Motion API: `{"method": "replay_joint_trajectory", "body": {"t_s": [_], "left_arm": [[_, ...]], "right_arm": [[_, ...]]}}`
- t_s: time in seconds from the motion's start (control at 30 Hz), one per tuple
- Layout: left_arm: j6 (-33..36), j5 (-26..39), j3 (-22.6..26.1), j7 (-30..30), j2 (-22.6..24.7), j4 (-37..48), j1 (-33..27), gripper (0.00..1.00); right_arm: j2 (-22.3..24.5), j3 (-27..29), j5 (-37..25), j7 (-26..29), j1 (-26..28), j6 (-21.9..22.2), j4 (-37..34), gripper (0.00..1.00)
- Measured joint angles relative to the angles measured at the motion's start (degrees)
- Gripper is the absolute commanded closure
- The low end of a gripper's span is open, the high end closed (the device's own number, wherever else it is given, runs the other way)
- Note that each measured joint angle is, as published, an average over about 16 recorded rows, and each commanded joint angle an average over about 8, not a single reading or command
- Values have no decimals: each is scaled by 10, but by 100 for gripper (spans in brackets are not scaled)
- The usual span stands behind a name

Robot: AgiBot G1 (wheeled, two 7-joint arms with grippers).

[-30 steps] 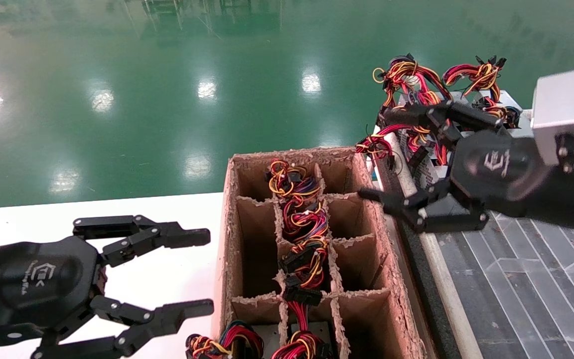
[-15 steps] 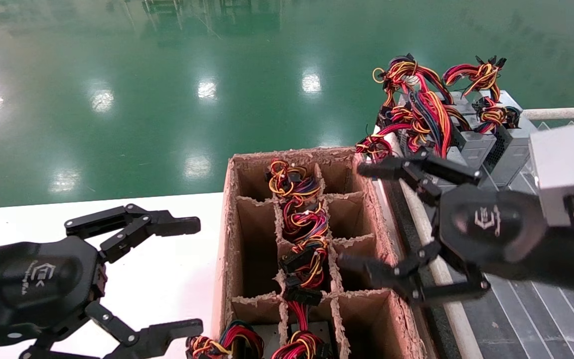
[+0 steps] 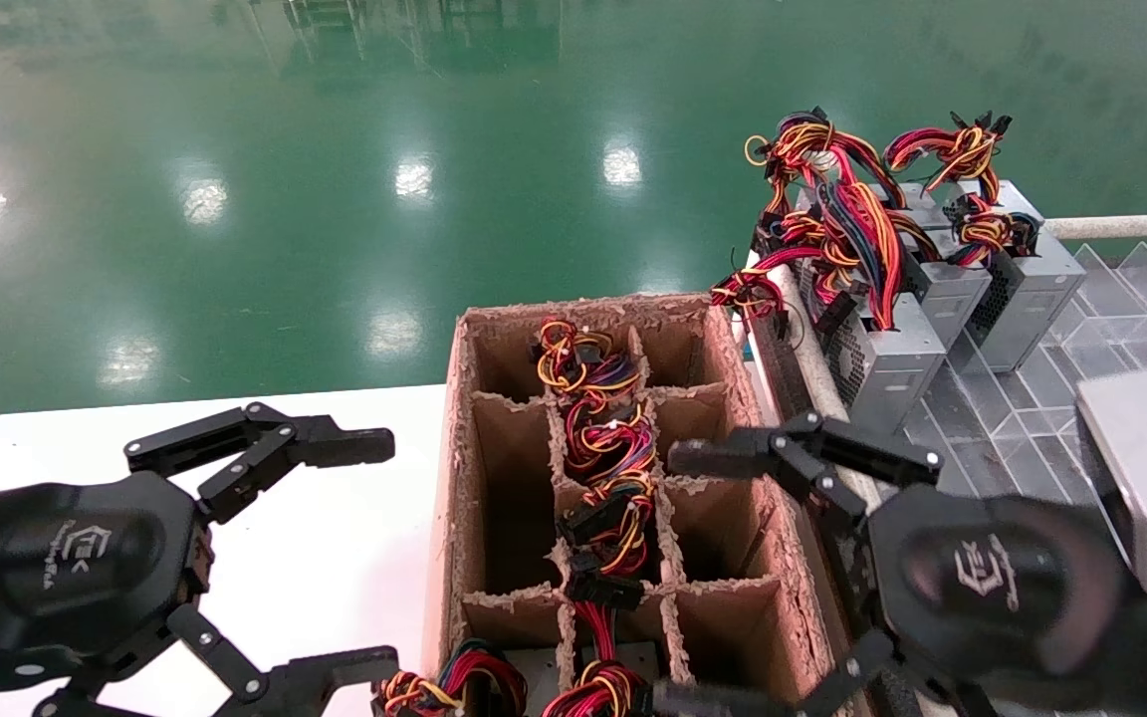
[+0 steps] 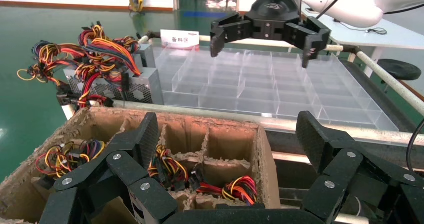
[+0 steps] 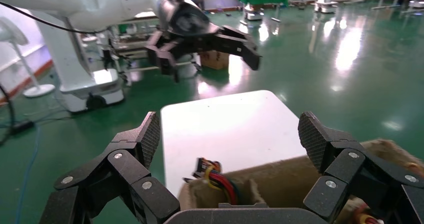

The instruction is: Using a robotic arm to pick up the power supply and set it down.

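The power supply (image 3: 887, 363) is a grey metal box with a perforated side, standing at the back right on the clear divided tray (image 3: 1111, 329). Its long loose red, yellow, blue and black wires (image 3: 857, 224) rise above it. In the left wrist view the power supply (image 4: 127, 86) stands beyond the carton. My right gripper (image 3: 683, 578) hangs open and empty over the carton's right edge, well in front of the power supply; it also shows as the right gripper (image 5: 230, 139) and the right gripper (image 4: 263, 41). My left gripper (image 3: 374, 553) is open over the white table.
A brown cardboard carton (image 3: 454, 478) with divider cells stands in the middle; its centre column holds wire bundles (image 3: 603, 448). Two more grey boxes with coiled wires (image 3: 1027, 284) stand behind the power supply. The white table (image 3: 335, 578) lies to the left, green floor beyond.
My right gripper has drawn back from the power supplies, toward me and down, to the carton's right edge, still open and empty. The left gripper's fingers spread much wider.
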Motion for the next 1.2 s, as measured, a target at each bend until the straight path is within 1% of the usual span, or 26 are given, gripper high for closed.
{"method": "replay_joint_trajectory", "body": {"t_s": [0.27, 1.2], "left_arm": [[0, 0, 0, 0, 0, 0, 0, 0], [0, 0, 0, 0, 0, 0, 0, 0]], "right_arm": [[1, 0, 8, 3, -7, -5, 3, 0], [0, 0, 1, 1, -1, -1, 0, 0]]}}
